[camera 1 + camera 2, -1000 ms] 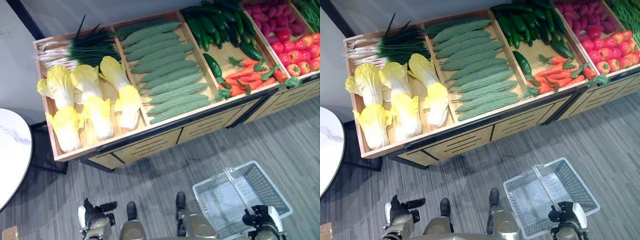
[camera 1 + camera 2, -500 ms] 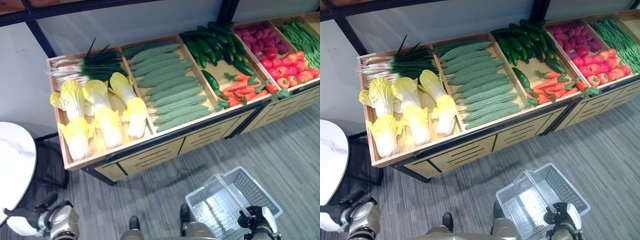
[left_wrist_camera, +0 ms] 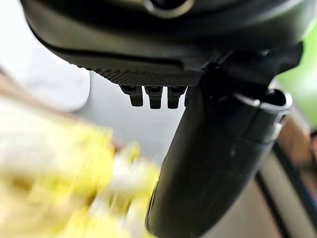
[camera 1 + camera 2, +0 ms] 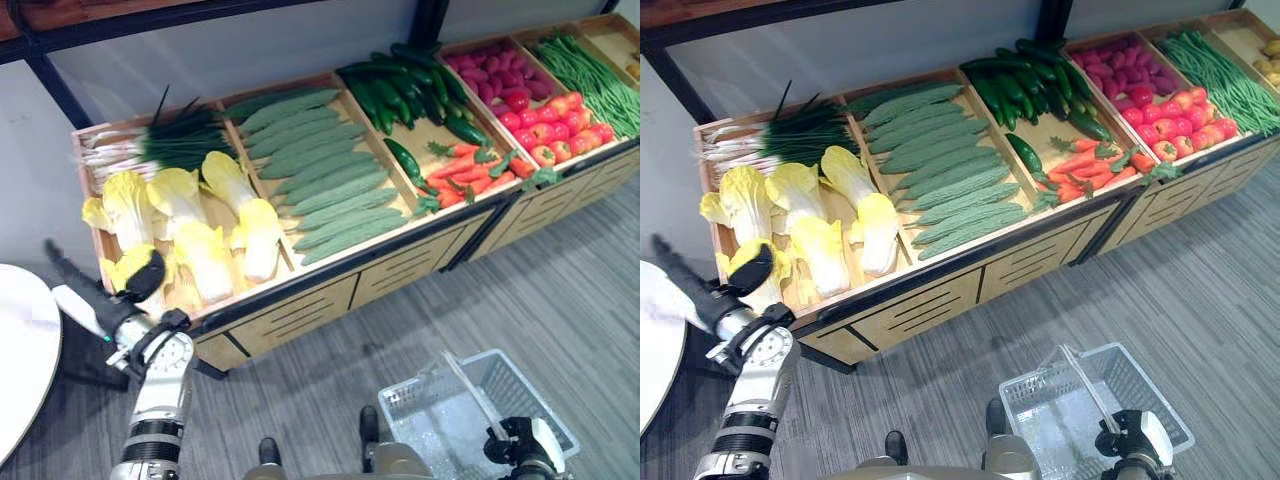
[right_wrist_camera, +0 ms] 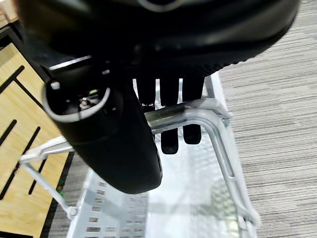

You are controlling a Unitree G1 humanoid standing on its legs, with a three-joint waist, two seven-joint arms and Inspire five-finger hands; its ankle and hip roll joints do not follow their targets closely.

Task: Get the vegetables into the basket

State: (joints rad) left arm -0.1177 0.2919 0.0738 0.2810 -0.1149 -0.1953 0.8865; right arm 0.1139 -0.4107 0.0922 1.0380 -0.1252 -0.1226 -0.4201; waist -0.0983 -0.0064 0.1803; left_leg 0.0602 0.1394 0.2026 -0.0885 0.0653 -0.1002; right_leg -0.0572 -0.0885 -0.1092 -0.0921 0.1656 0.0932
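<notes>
We are reaching our left robot hand (image 4: 128, 285), fingers spread, toward a cabbage (image 4: 130, 268) at lower left, needing to close on it, while our right robot hand (image 5: 168, 111) is gripping the basket (image 4: 540, 395) handle at lower right.

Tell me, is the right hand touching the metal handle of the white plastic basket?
Touching. The right wrist view shows the right hand with fingers curled over the metal handle of the white plastic basket.

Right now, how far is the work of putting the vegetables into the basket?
Done: the right hand is curled round the handle of the basket, which looks empty. In hand: the left hand, fingers straight, reaches over the yellow cabbages at the stand's near left corner, gripping none yet. Left: grasping a vegetable and placing it in the basket.
</notes>
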